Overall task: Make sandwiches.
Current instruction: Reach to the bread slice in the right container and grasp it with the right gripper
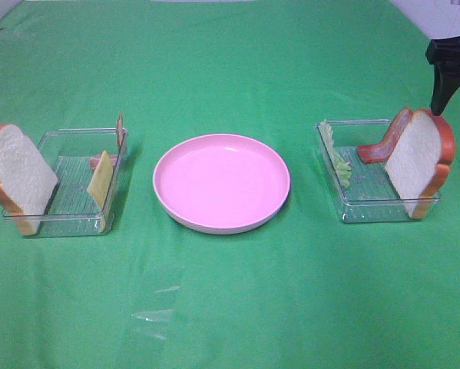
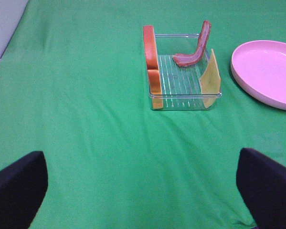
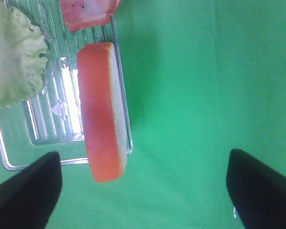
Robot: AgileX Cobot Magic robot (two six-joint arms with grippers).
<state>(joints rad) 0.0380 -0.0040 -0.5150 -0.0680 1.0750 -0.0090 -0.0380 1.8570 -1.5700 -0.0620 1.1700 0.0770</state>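
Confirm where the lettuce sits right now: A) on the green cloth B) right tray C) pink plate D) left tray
B: the lettuce leans inside the right tray; the left tray has no greens in it, and nothing lies on the plate.

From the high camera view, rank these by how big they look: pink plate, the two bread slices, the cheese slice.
1. The pink plate, clearly largest.
2. The left bread slice and right bread slice look about alike, so they are not ranked.
3. The cheese slice, smallest, seen partly edge-on.
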